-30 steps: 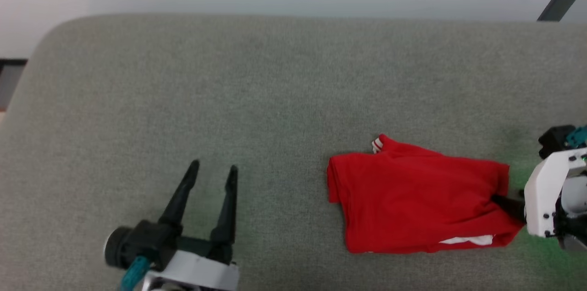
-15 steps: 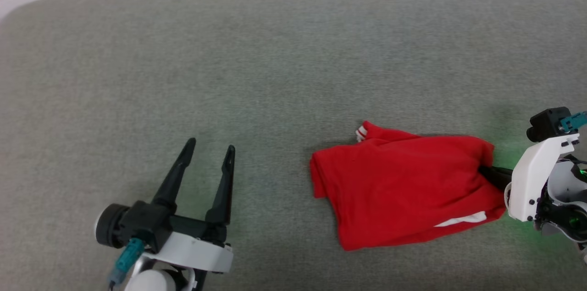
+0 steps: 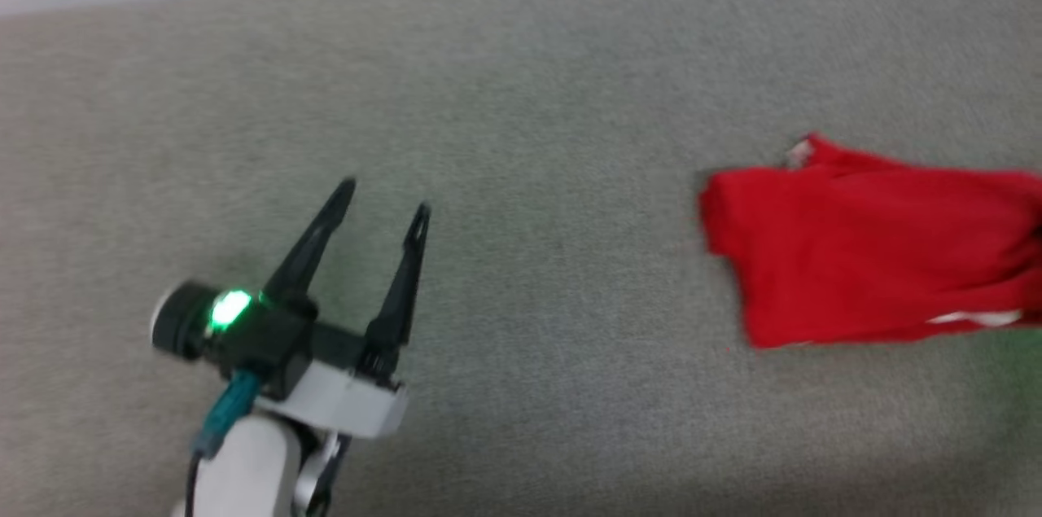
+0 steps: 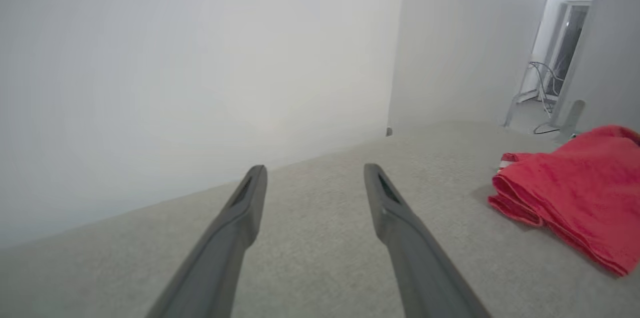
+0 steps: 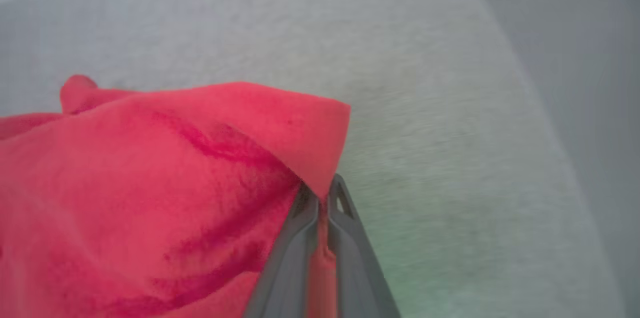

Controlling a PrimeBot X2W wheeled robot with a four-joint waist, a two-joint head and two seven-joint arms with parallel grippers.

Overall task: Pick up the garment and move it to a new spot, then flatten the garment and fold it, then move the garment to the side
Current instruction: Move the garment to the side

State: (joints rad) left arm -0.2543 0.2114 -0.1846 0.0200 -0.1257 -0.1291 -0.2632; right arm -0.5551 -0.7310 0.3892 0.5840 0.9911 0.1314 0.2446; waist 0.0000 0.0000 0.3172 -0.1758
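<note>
Viewpoint has swung, tilting the grey tabletop; the folded red garment lies at three o'clock. Meanwhile the right tool has pinched shut on its edge; the left tool gapes empty at eight o'clock. Last step, likely: drag it aside, fold intact.

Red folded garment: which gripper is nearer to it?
Right. The right gripper is shut on an edge of the red folded garment; the left gripper stands open over the grey fabric surface, apart, to the garment's left.
</note>
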